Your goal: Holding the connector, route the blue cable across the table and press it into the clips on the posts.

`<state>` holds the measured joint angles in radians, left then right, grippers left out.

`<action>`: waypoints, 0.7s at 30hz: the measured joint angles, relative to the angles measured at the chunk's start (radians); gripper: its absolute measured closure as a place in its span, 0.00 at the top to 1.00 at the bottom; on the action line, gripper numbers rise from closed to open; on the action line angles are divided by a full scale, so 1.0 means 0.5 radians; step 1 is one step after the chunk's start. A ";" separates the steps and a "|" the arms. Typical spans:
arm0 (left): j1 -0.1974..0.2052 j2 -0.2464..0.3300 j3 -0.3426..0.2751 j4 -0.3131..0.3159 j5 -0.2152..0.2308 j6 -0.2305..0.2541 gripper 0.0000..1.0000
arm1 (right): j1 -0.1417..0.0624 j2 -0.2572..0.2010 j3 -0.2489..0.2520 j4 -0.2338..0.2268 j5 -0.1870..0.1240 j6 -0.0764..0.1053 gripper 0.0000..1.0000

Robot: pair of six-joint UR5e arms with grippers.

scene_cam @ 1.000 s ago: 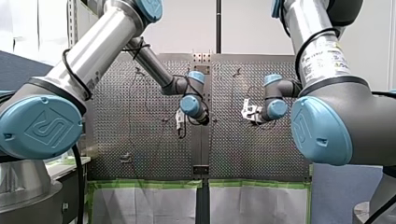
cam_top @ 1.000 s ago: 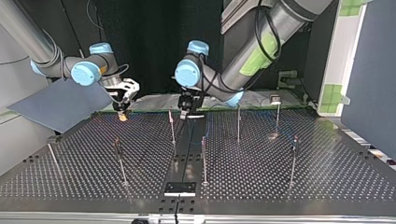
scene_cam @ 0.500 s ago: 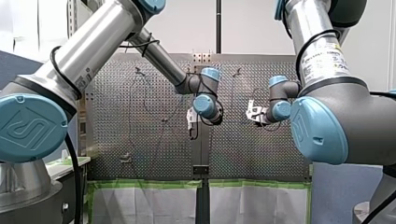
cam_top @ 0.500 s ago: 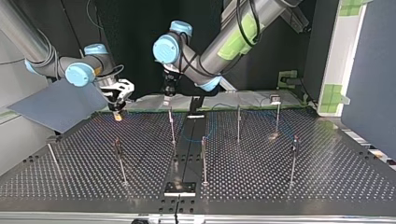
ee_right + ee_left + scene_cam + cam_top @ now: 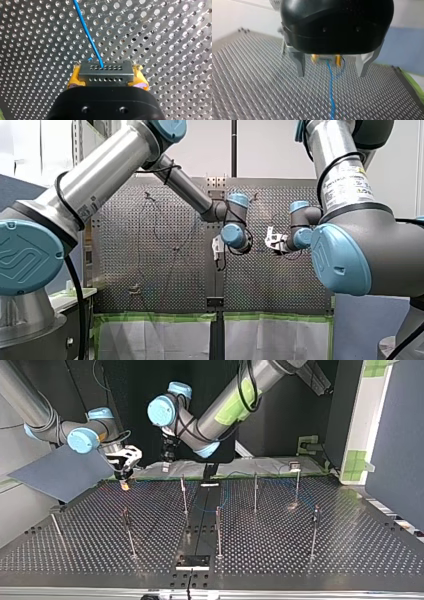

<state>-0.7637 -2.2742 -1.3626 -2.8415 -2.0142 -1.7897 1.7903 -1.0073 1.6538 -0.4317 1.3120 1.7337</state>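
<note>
Top view, starting at its left: my right gripper hangs low over the far edge of the table, and it's clamped hard on the connector. The yellow pads squeeze it from either side, nothing loose. The blue cable leaves the connector's face and trails off over the perforations.

Next along, my left gripper hovers higher, near the right one. Its metal fingers stand wide apart and hold nothing. In the left wrist view the cable runs down between them, and I can't tell whether it brushes either finger.

Moving right: the post near the middle, then the posts beyond it. A faint blue line loops over the table around those, but whether it sits in any clip is too small to tell.

My read: the grip on the connector is done, the routing barely under way. The stands at the view's left show no cable that I can make out. Left to do: carry the cable across and press it in, clip by clip.
</note>
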 joint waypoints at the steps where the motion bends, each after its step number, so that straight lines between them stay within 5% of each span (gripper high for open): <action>1: 0.004 -0.019 0.019 -0.019 -0.009 -0.005 1.00 | 0.000 0.000 0.000 0.000 -0.001 0.000 0.00; 12: 0.006 -0.197 0.248 -0.099 -0.030 -0.042 1.00 | -0.002 0.000 -0.001 -0.002 -0.001 0.000 0.00; 21: 0.036 -0.237 0.425 -0.072 -0.031 -0.077 1.00 | -0.004 0.000 -0.006 -0.002 -0.006 0.000 0.00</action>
<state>-0.7455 -2.3927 -1.1501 -2.8774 -2.0298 -1.8280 1.7882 -1.0074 1.6510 -0.4327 1.3090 1.7339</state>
